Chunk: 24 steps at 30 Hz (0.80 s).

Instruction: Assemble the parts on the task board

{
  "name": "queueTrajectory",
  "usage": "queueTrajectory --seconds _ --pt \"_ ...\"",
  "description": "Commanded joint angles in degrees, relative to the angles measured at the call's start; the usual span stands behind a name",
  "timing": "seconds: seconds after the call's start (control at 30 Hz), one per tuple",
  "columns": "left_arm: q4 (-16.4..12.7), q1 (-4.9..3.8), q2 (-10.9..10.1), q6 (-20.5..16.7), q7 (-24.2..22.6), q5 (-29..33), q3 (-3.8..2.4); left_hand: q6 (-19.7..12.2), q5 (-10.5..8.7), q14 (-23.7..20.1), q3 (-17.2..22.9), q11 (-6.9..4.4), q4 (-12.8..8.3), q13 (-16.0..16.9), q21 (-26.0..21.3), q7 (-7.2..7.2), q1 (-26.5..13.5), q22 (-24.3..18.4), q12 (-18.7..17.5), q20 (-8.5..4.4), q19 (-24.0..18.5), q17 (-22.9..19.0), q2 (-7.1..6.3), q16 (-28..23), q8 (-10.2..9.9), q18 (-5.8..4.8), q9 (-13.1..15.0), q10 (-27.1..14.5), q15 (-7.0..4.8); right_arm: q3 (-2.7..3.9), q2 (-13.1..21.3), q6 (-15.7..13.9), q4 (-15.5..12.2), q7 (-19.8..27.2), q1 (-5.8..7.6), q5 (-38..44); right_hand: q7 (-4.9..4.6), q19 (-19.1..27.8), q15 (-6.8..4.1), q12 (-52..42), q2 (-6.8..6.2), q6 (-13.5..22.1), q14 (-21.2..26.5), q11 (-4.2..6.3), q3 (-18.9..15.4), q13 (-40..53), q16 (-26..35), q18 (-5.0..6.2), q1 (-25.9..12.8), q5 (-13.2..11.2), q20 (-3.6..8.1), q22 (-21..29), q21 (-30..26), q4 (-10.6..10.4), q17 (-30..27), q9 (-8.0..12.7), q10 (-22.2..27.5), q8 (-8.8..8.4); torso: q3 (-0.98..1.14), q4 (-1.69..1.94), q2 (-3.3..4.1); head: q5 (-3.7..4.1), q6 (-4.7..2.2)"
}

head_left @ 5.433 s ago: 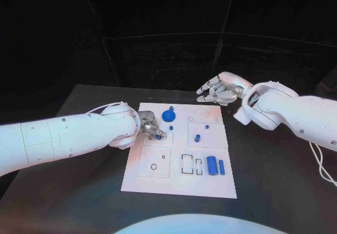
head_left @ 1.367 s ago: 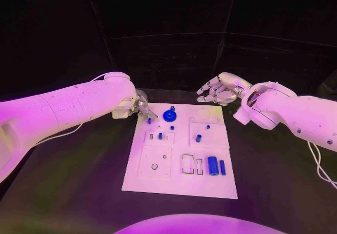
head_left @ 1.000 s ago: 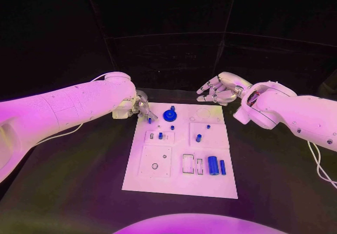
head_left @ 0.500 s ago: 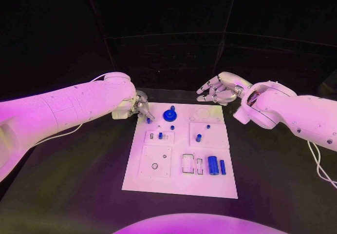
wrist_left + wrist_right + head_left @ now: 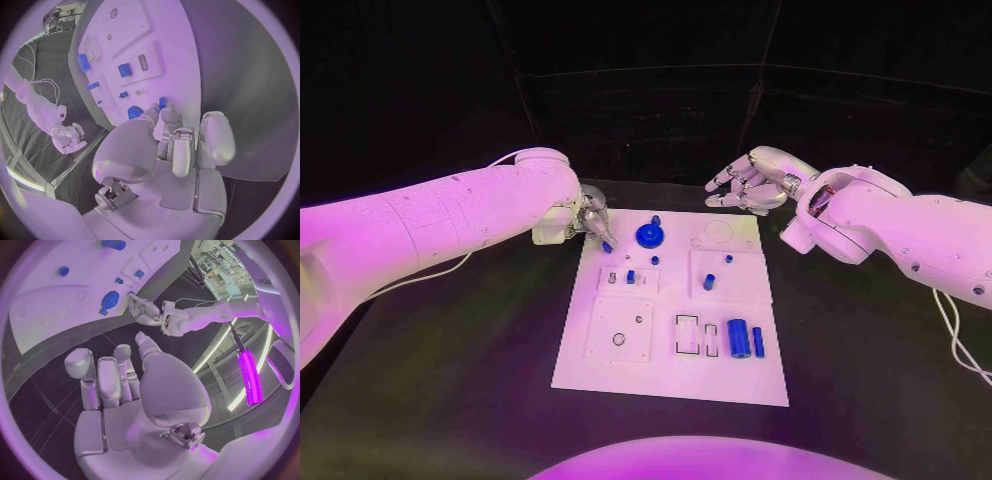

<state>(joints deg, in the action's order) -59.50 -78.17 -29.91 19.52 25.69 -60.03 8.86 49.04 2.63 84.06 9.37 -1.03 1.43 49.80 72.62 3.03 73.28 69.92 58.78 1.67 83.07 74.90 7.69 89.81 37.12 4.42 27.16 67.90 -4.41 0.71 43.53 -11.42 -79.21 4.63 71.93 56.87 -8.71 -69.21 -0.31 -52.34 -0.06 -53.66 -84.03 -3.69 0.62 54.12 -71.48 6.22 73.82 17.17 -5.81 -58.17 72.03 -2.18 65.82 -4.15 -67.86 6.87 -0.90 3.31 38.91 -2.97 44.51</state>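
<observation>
Left hand (image 5: 593,225) pinches a small blue part (image 5: 606,247) at its fingertips (image 5: 164,116), over the task board's (image 5: 661,375) far-left corner. Right hand (image 5: 754,185) hangs released, fingers loosely apart, grasping nothing, just past the board's far-right corner. Task board lies mid-desk (image 5: 430,400). On it: blue round part (image 5: 648,236) near far edge, blue cylinder (image 5: 737,337) and slim blue bar (image 5: 757,341) toward near-right.
</observation>
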Motion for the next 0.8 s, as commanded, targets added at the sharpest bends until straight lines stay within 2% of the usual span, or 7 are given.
queueTrajectory --seconds 0.03,0.3,0.47,0.73,0.8 --pt "-0.8 -0.05 -0.6 -2.2 -0.9 1.1 -0.02 0.0 0.08 5.9 3.8 -0.11 -3.0 0.2 0.4 0.01 0.6 0.2 0.0 -0.28 0.2 15.1 0.14 0.2 0.5 -0.07 0.3 0.7 -0.26 0.03 -0.1 0.1 -0.1 0.3 0.1 0.0 -0.01 0.3 -0.36 0.1 0.56 0.3 -0.8 0.06 -0.3 0.0 0.4 0.43 0.0 0.2 0.03 0.0 -0.3 -0.2 -0.1 0.0 0.2 0.31 -0.01 0.05 0.01 -0.01 -0.03" --pt "-4.5 0.0 -3.5 -6.5 -1.4 1.3 -0.05 0.1 0.08 5.9 7.2 -0.17 -4.3 0.6 0.6 -0.06 -0.6 0.5 0.4 -0.27 0.3 15.1 -1.48 0.2 1.0 -0.1 0.4 1.6 -0.28 0.03 0.1 0.1 0.0 0.3 0.1 0.0 -0.01 0.4 -0.36 0.1 0.59 0.3 -0.8 0.07 -0.2 0.0 0.4 0.44 0.1 0.2 0.03 0.1 -0.3 -0.2 -0.1 0.0 0.2 0.32 -0.04 0.15 -0.11 0.01 -0.14" --pt "-7.6 0.02 -5.8 -8.9 -1.8 1.9 -0.06 0.3 0.07 5.9 8.9 -0.2 -4.6 0.7 0.6 -0.11 -1.3 0.6 0.6 -0.27 0.3 15.1 -2.23 0.2 1.2 -0.12 0.5 2.0 -0.28 0.03 0.3 0.0 0.0 0.3 0.1 0.0 0.0 0.4 -0.37 0.2 0.64 0.3 -0.8 0.07 -0.2 0.0 0.5 0.46 0.1 0.2 0.04 0.2 -0.4 -0.2 -0.2 0.0 0.2 0.34 0.05 0.12 -0.13 -0.14 -0.17" --pt "-14.4 0.14 -10.2 -14.6 -2.4 2.8 -0.06 0.6 0.07 5.9 11.3 -0.33 -4.9 1.3 0.8 -0.25 -2.6 1.0 1.2 -0.32 0.4 15.1 -3.4 0.2 1.6 -0.16 0.6 2.8 -0.37 0.03 0.3 0.0 0.2 0.4 0.09 0.0 0.0 0.4 -0.37 0.2 0.65 0.3 -0.8 0.07 -0.2 0.0 0.5 0.46 0.1 0.2 0.04 0.2 -0.4 -0.2 -0.2 0.0 0.3 0.34 -0.02 0.05 -0.08 -0.44 -0.45" --pt "-16.8 0.29 -11.8 -16.2 -2.6 2.8 -0.04 0.6 0.07 5.9 11.6 -0.36 -5.0 1.4 1.0 -0.28 -2.7 1.1 1.3 -0.35 0.5 15.1 -3.58 0.2 1.6 -0.19 0.6 2.9 -0.41 0.03 0.4 0.0 0.2 0.5 0.08 0.0 0.0 0.5 -0.37 0.2 0.68 0.3 -0.7 0.07 -0.2 -0.1 0.6 0.47 0.1 0.2 0.04 0.3 -0.4 -0.2 -0.2 0.0 0.3 0.35 -0.02 0.08 -0.09 -0.32 -0.41"
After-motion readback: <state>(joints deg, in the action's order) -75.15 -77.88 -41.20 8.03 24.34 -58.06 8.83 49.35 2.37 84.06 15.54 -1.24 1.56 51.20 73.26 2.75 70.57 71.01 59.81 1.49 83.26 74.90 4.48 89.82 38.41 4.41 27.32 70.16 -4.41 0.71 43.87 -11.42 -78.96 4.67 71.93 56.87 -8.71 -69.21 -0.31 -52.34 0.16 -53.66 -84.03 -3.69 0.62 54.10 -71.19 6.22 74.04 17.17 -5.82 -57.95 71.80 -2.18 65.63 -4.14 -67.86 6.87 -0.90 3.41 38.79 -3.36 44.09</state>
